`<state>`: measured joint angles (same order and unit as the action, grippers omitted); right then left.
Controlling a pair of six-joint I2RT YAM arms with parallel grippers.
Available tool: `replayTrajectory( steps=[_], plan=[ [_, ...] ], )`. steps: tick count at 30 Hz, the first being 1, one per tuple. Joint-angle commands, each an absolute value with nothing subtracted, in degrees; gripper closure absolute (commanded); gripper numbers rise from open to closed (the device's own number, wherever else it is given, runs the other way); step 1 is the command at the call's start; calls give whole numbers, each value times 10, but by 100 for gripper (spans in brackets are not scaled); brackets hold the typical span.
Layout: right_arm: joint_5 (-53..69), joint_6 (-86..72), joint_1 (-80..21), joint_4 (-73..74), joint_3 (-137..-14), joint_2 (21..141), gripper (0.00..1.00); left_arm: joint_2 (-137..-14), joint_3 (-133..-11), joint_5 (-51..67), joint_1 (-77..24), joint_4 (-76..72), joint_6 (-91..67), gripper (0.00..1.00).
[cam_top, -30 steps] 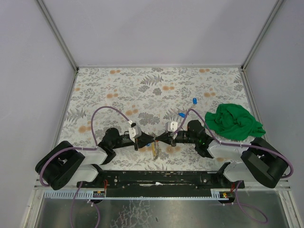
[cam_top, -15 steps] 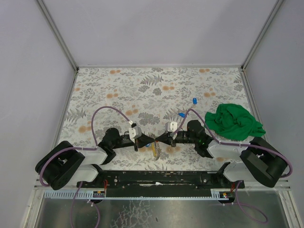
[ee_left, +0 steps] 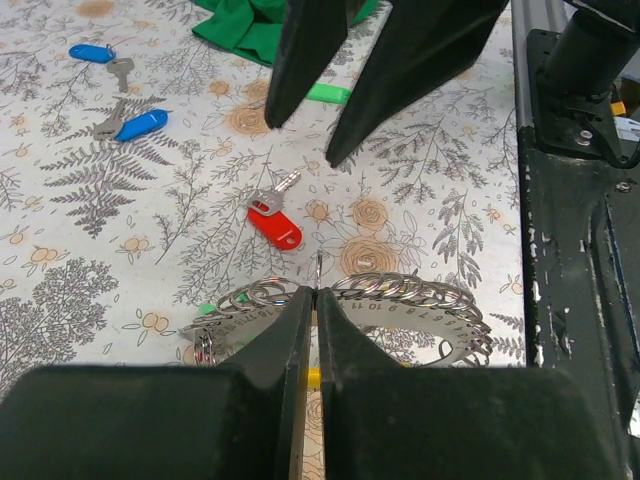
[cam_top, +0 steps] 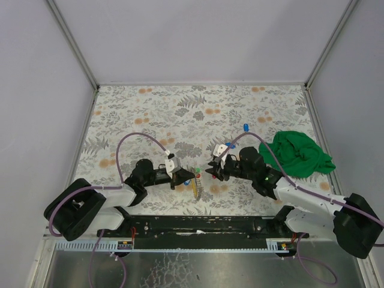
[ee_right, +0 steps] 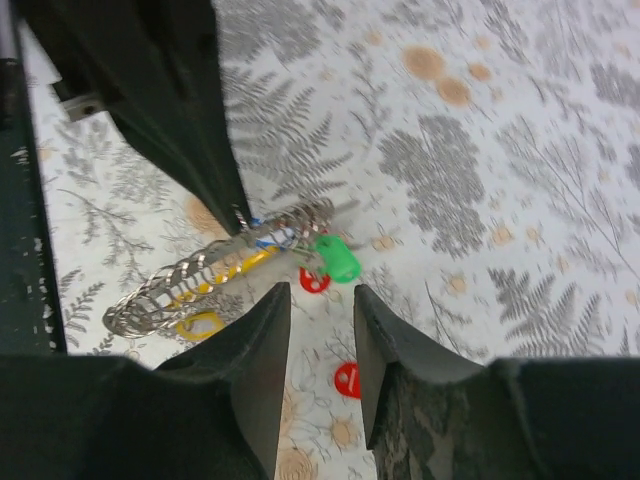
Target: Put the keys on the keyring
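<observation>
While the left gripper (ee_left: 316, 298) is pressed together on the rim of the keyring (ee_left: 400, 292), the ring stands propped on edge just above the patterned table (cam_top: 180, 108), near its front edge and between the two arms. This hold appears intended to steady the ring and present its coil to the opposite arm. The right gripper (ee_right: 320, 295) faces it at close range with its fingers apart and nothing between them.

A green-tagged key (ee_right: 338, 260) lies against the far end of the ring; whether it is threaded on cannot be determined. A yellow tag (ee_right: 200, 325) hangs among the ring's coils.

Loose stock on the table: a red-tagged key (ee_left: 272, 215) just beyond the ring, and two blue-tagged keys (ee_left: 140, 125) well apart from it, towards the green cloth (cam_top: 297, 153).

Assessment: several keys are not yet fitted. The right arm is free to fetch the nearest one.
</observation>
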<state>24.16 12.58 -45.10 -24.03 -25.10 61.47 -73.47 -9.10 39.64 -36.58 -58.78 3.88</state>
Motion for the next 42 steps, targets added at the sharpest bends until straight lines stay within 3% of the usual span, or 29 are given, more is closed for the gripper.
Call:
replayTrajectory(
  steps=[1, 11, 27, 42],
  plan=[
    [105, 80, -448, -57, -329, 610, 61, -725, -116, 369, -362, -573, 50, 100],
    [-13, -55, -443, 101, -421, 709, 61, -730, -125, 352, -362, -555, 47, 100],
    [161, -101, -330, 264, -614, 926, 64, -735, -133, 349, -362, -537, 49, 100],
    [200, -79, -309, 315, -666, 1044, 69, -737, -138, 350, -364, -528, 49, 100]
  ],
)
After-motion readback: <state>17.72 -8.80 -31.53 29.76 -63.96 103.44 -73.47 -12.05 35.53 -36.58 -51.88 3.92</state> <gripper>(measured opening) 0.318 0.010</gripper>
